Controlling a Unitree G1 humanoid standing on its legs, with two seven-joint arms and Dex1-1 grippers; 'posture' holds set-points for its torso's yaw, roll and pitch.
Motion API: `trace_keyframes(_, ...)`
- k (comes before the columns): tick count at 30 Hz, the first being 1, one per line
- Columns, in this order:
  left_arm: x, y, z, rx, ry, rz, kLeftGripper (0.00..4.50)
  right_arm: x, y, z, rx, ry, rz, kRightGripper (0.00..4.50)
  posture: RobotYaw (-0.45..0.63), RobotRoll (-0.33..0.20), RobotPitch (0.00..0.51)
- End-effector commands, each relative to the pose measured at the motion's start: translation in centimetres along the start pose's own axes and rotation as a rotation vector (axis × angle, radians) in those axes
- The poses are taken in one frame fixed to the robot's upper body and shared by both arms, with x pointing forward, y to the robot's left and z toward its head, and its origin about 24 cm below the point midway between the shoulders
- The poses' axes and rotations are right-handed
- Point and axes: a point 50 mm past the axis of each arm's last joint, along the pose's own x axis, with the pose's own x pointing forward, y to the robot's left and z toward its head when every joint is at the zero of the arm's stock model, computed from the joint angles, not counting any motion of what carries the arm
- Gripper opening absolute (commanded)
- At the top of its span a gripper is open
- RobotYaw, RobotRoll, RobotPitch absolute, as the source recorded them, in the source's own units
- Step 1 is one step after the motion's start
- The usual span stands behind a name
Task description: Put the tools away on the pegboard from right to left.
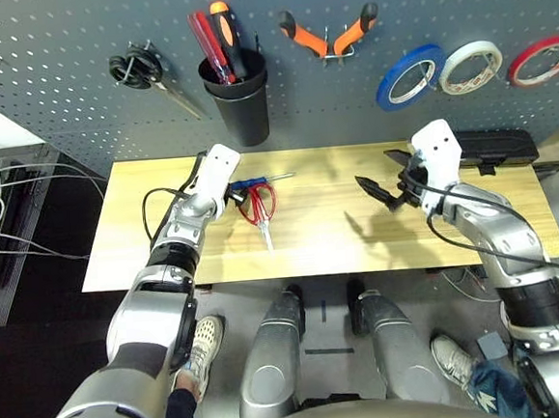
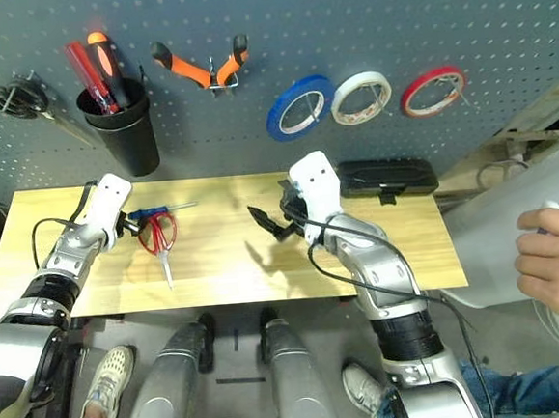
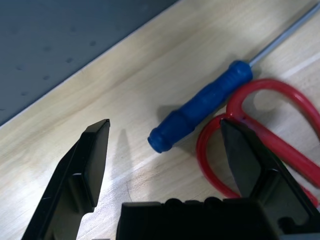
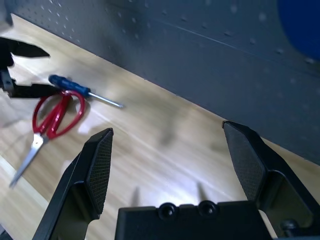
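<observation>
The left tool [image 3: 165, 150] is hovering low over the wooden tabletop [image 1: 321, 240] with its two black fingers standing wide apart and nothing between them. Just ahead of it the small blue-handled screwdriver [image 3: 200, 107] is lying flat, its metal shaft pointing away toward the robot's right. The red-handled scissors [image 1: 258, 207] are lying right beside the screwdriver, one red loop touching or overlapping the blue handle; the blades are pointing back toward the robot's edge of the tabletop. In the left wrist view one finger is sitting over that red loop, though whether it is touching cannot be told.

The right tool [image 1: 380, 193] is hanging above the right half of the tabletop, well apart from the screwdriver and scissors, its fingers also spread wide and holding nothing. A flat black case [image 1: 493, 147] is lying at the back right of the tabletop, just behind it.

On the grey pegboard [image 1: 54, 52] behind the tabletop, the orange-and-black pliers [image 1: 329, 33] are hanging on a hook, handles up. To their right the blue tape ring [image 1: 409, 76] is hanging, then a white tape ring [image 1: 470, 66] and a red tape ring [image 1: 541, 60]. A black cup [image 1: 237, 96] holding red and orange-handled tools is sitting left of the pliers, and black-handled scissors [image 1: 143, 73] are hanging further left.

A person's hand [image 2: 554, 255] is showing at the far right.
</observation>
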Motion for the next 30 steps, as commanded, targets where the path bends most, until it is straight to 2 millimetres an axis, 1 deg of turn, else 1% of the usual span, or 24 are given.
trace_keyframes(1, -0.5, 0.2, -1.6, 0.022, 0.049, -0.011, 4.48, 0.4, 0.8, -0.6, 0.012, 0.028, 0.034, 4.50, 0.09, 0.000, 0.415)
trace_keyframes(11, -1.0, 0.9, -1.6, 0.033, 0.039, -0.009, 4.48, 0.4, 1.3, -1.1, 0.018, 0.039, 0.054, 4.50, 0.10, 0.000, 0.413)
trace_keyframes(17, -1.1, 1.3, -1.1, 0.041, 0.014, 0.009, 4.48, 0.4, 1.4, -1.2, 0.023, 0.041, 0.059, 4.50, 0.10, 0.000, 0.410)
trace_keyframes(25, -0.8, 0.8, -0.9, 0.120, 0.001, -0.032, 4.48, 0.3, 1.4, -1.3, 0.025, 0.048, 0.054, 4.50, 0.08, 0.000, 0.413)
trace_keyframes(30, -0.4, 0.3, -0.3, 0.209, 0.000, -0.094, 4.48, 0.1, 1.4, -1.5, 0.027, 0.056, 0.052, 4.50, 0.07, 0.000, 0.419)
